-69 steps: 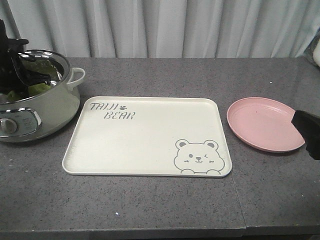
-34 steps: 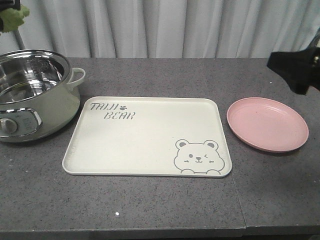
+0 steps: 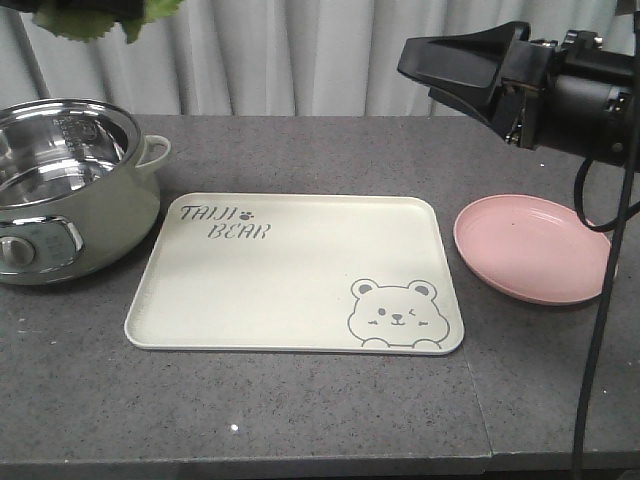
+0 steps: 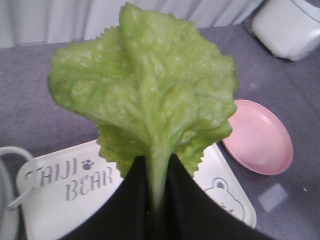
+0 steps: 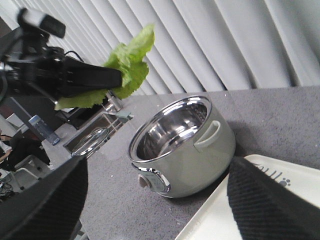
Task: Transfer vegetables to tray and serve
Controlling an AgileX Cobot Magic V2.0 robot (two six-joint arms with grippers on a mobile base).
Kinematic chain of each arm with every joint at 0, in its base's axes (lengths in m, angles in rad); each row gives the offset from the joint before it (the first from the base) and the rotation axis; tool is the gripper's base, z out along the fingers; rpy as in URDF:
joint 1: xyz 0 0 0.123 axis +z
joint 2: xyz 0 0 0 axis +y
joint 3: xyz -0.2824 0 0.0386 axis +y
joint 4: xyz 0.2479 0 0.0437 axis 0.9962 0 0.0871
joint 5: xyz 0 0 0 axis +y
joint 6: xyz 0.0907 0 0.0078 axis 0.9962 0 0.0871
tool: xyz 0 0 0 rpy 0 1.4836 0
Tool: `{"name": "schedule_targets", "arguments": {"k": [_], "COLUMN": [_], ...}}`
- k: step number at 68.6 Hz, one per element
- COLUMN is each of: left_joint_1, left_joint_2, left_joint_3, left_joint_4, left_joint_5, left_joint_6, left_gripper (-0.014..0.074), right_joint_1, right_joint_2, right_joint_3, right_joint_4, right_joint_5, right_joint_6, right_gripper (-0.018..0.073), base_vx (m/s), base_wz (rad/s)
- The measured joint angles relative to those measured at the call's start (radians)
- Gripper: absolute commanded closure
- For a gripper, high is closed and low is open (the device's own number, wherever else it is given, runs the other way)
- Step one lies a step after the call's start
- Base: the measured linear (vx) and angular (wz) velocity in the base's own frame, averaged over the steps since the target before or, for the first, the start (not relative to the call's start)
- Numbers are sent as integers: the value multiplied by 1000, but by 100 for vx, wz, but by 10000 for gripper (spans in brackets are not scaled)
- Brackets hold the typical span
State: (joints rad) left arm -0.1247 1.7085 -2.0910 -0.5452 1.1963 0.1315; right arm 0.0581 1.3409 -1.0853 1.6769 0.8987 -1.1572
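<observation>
the lettuce leaf [image 4: 145,95] is hanging high over the pot [image 3: 70,190], its pale rib pinched between the jaws of the left gripper [image 4: 156,167], its long axis running out past the fingertips. the tray [image 3: 300,285] is lying below, off to its right. the right gripper [image 3: 450,65] is hovering spread wide, gripping nothing.

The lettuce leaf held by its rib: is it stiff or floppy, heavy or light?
Probably fairly stiff: the lettuce leaf spreads beyond the left gripper without drooping, pinched only at its rib. Likely light and thin; its crinkly edges could tear easily.
</observation>
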Motion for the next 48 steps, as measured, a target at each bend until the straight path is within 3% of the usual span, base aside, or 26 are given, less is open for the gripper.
{"name": "schedule_targets", "arguments": {"k": [22, 48], "left_joint_1": [-208, -311], "left_joint_2": [28, 73], "left_joint_3": [0, 0], "left_joint_4": [-37, -36], "left_joint_5": [-8, -39], "left_joint_6": [104, 117], "left_gripper": [603, 603], "right_joint_1": [0, 0], "right_joint_2": [19, 19], "right_joint_3": [-3, -3], "right_joint_4": [8, 9], "right_joint_5": [6, 6], "right_joint_6": [-12, -15], "right_gripper": [10, 10], "base_vx": [0, 0], "base_wz": [0, 0]}}
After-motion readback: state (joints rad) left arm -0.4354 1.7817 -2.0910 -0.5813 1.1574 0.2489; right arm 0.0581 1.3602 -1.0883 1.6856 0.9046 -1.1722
